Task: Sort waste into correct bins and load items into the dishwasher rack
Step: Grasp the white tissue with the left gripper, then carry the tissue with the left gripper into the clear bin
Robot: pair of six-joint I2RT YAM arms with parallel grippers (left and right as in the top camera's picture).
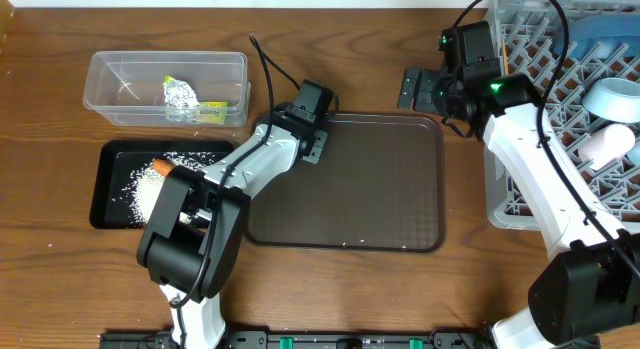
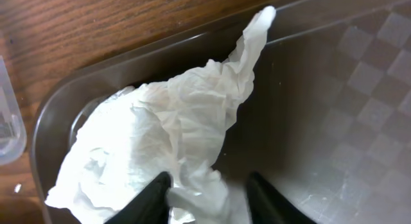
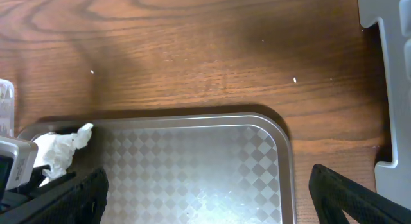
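1 wrapper [image 1: 185, 97] in tub [image 1: 110, 64]; left claw [image 2: 209, 179] straddles paper [image 2: 167, 128], grip unclear; right claw [image 3: 209, 172] open.

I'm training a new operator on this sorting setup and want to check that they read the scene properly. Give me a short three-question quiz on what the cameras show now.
1. Multiple choice: the clear plastic rectangular tub holds: A) a dark-blue bowl, B) a crinkled silver and green-yellow foil wrapper, C) wooden chopsticks.
2. True or false: the crumpled white paper lies on the wooden table.
3. Fill in: the small orange carrot lies in the shallow black rectangular tray beside the white ____.

Key
1. B.
2. False: it lies in a corner of the dark brown serving tray, between the left gripper's fingers.
3. rice.
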